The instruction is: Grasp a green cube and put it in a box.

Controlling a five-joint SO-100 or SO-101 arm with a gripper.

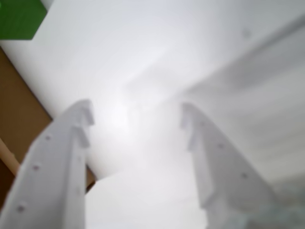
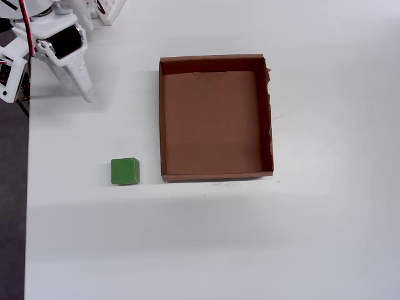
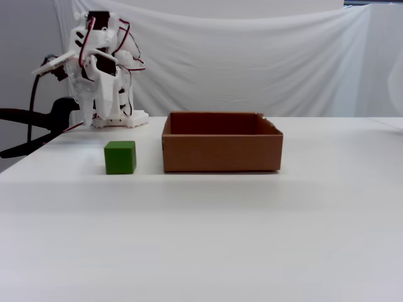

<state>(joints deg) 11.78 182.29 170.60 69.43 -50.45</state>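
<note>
text: none readable | labels: none | brands: none | numbers: none | signs: none | every view checked, no lettering shows

Matt brown cardboard box (image 2: 215, 172) with one ragged edge, smooth matt green cube (image 2: 125, 171), white plastic gripper (image 1: 136, 117), smooth matt white table (image 2: 250, 250), creased white cloth backdrop (image 3: 252, 63)

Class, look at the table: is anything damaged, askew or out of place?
Only the box: in the overhead view its right-hand wall has a ragged, torn edge near the top corner. The green cube sits squarely beside it, outside.
</note>
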